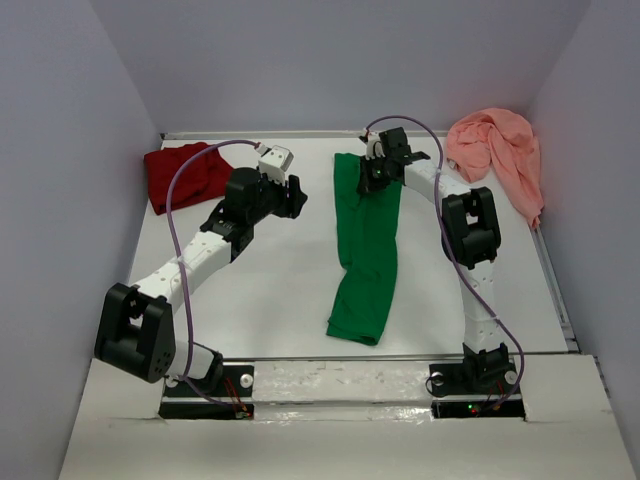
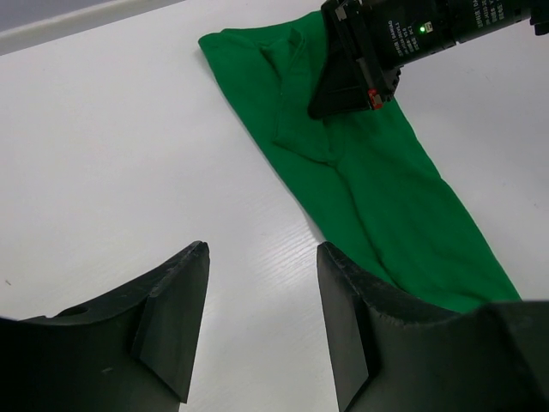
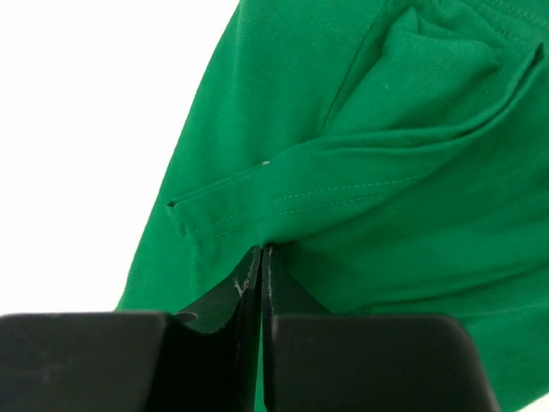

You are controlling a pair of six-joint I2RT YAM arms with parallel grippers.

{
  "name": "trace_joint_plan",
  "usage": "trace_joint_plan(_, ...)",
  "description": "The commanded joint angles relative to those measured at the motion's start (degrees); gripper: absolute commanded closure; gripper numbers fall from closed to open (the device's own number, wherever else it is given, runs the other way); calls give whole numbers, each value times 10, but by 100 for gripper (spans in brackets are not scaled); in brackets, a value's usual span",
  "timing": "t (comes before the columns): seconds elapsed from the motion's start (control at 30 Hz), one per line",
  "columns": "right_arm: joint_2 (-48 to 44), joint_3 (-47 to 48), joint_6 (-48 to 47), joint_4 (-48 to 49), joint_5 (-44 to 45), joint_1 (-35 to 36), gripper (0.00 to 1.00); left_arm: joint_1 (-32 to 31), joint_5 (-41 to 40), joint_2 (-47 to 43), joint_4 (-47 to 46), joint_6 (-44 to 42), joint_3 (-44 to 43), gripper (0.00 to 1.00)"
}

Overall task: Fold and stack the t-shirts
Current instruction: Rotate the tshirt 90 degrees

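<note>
On the worktop [image 1: 280,290] the middle t-shirt [image 1: 368,250] lies in a long strip right of centre, running from near the far edge toward the near edge. The left t-shirt [image 1: 185,175] sits in the far left corner, and the right t-shirt [image 1: 500,150] in the far right corner along the right edge. The right gripper [image 1: 373,174] is on the strip's far end. The left gripper [image 1: 293,196] is between the left and middle t-shirts.
</note>
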State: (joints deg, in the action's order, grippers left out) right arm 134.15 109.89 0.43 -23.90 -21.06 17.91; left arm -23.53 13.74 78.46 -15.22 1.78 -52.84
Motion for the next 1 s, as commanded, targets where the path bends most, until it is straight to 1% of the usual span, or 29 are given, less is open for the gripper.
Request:
trace_joint_plan(0.0,-16,11,23,26,-21,0,100,1,12,-23,-31,-4,0,38)
trace_joint_plan(0.13,-7,19,33,21,-27,0,100,1,15,-22,-32,-4,2,38)
trace_joint_plan(0.3,-3,34,19,11,-41,12,100,1,16,-23,-36,-5,4,38)
trace_joint_plan(0.43,-13,38,10,12,-88,24,100,1,16,-20,-37,-4,4,38)
trace_joint_plan(0.53,-17,40,2,11,-106,38,100,1,16,-20,-37,-4,4,39)
trace_joint_plan(0.73,5,71,3,-13,-90,73,100,1,18,-23,-38,-5,4,38)
trace_joint_plan(0.9,42,95,2,-32,-90,79,100,1,18,-27,-38,-6,5,38)
trace_joint_plan(0.97,49,105,3,-40,-76,85,100,1,23,-27,-37,-6,5,38)
